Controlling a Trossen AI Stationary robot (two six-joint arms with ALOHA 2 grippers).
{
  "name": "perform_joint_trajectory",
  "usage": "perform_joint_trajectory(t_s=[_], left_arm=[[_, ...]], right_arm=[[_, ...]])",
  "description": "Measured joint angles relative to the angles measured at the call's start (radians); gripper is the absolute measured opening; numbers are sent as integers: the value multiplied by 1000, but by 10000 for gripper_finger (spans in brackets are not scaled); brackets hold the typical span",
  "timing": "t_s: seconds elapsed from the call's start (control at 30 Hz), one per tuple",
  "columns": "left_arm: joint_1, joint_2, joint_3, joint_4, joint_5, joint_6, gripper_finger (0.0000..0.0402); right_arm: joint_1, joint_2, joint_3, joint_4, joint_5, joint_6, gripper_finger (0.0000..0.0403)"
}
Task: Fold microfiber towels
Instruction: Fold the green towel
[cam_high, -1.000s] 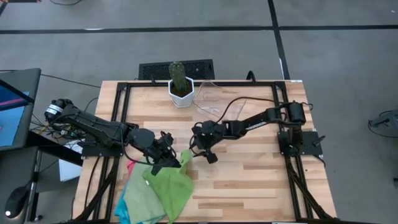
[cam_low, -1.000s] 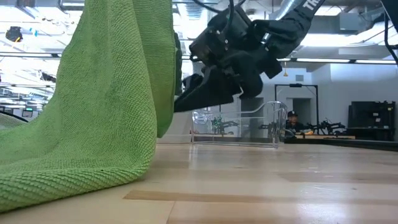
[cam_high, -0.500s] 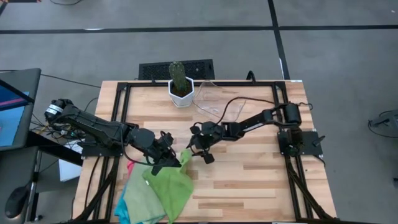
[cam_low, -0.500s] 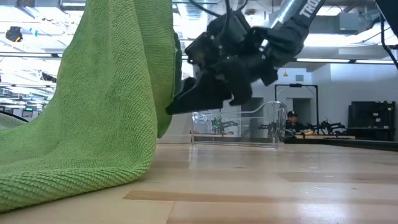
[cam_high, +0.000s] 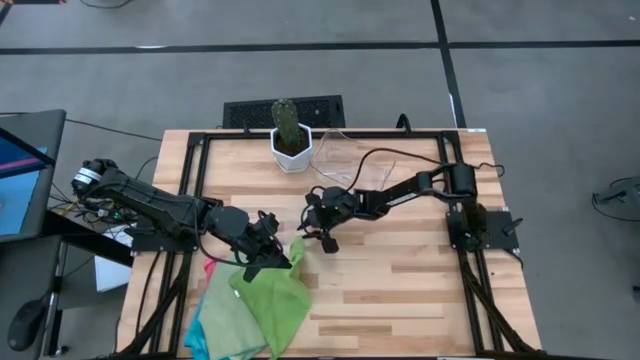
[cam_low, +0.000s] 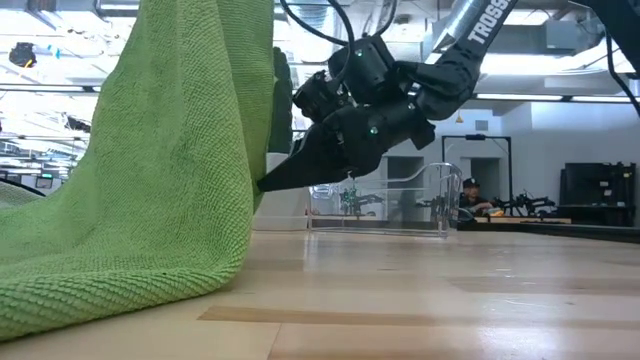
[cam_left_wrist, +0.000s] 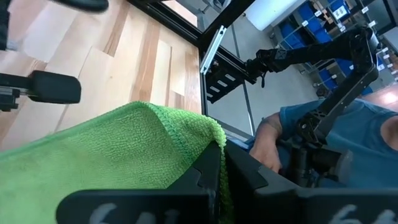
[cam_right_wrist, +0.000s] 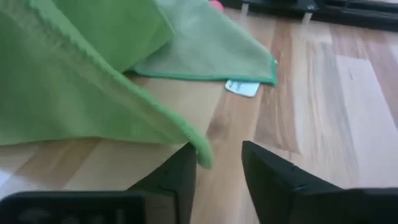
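Two hands meet near the table's (cam_high: 420, 290) middle in the high view: the left hand (cam_high: 288, 261) pinches a raised green towel (cam_high: 275, 300) whose rest trails onto the pile at the front-left corner, over a second green towel (cam_high: 222, 318), a pink (cam_high: 209, 268) and a blue one (cam_high: 195, 343). Low view: the right hand (cam_low: 275, 178) reaches the hanging towel's edge. Right wrist view: its fingers (cam_right_wrist: 273, 174) stand partly apart, a towel corner between them, unpinched.
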Motion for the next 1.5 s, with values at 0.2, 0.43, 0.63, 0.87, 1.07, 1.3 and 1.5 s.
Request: perform_joint_trajectory(t_s=[0.2,0.43,0.63,0.87,1.07,1.3,1.5], left_arm=[[0,0,0,0,1,17,0],[0,0,0,0,-6,17,0],[0,0,0,1,-16,17,0],[0,-1,26,-5,-82,39,0],[4,-1,76,-108,-186,133,0],[79,-1,113,-243,-346,351,0],[194,-1,113,-139,-409,685,0]], right_arm=[[2,0,0,-4,-1,-9,87],[2,0,0,-10,0,-33,11],[22,-3,0,-31,14,-36,8],[56,-138,0,-270,267,-95,6],[95,-322,0,-512,445,-130,5],[148,-559,1,-716,777,-125,5],[183,-691,0,-829,1091,-114,5]])
